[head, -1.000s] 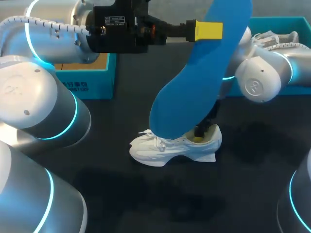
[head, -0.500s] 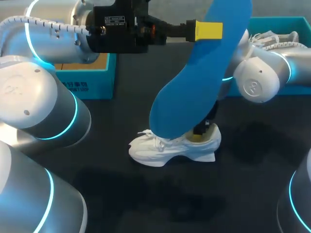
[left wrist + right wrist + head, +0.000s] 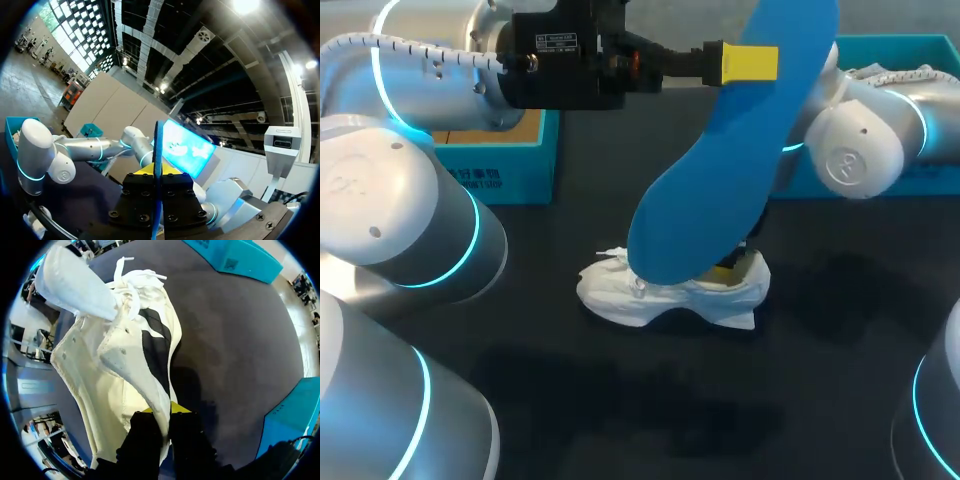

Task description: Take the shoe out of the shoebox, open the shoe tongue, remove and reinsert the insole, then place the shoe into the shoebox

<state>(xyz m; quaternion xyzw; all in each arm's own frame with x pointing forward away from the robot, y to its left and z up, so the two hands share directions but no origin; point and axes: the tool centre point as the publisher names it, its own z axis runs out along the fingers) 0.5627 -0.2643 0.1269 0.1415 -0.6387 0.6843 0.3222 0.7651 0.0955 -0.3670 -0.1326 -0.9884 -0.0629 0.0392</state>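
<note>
My left gripper (image 3: 748, 62) is shut on the heel end of the blue insole (image 3: 715, 170) and holds it high over the table, toe end hanging down toward the white shoe (image 3: 660, 298). In the left wrist view the insole (image 3: 156, 150) stands edge-on between the shut fingers of that gripper (image 3: 156, 176). The shoe hangs sole down just off the dark table with its toe to the left. At the shoe's heel my right gripper (image 3: 728, 268) is partly hidden behind the insole. The right wrist view shows this gripper (image 3: 162, 419) shut on the collar wall of the shoe (image 3: 120, 355), whose tongue is pulled up.
A teal shoebox (image 3: 505, 165) stands at the back left under my left arm. Another teal box (image 3: 930, 48) at the back right holds a second white shoe (image 3: 895, 80). My right arm's elbow (image 3: 855, 155) hangs over the table's right side.
My right gripper has shut on the shoe's heel collar. The shoe has shifted a little to the left with it. The left arm and insole have stayed still.
</note>
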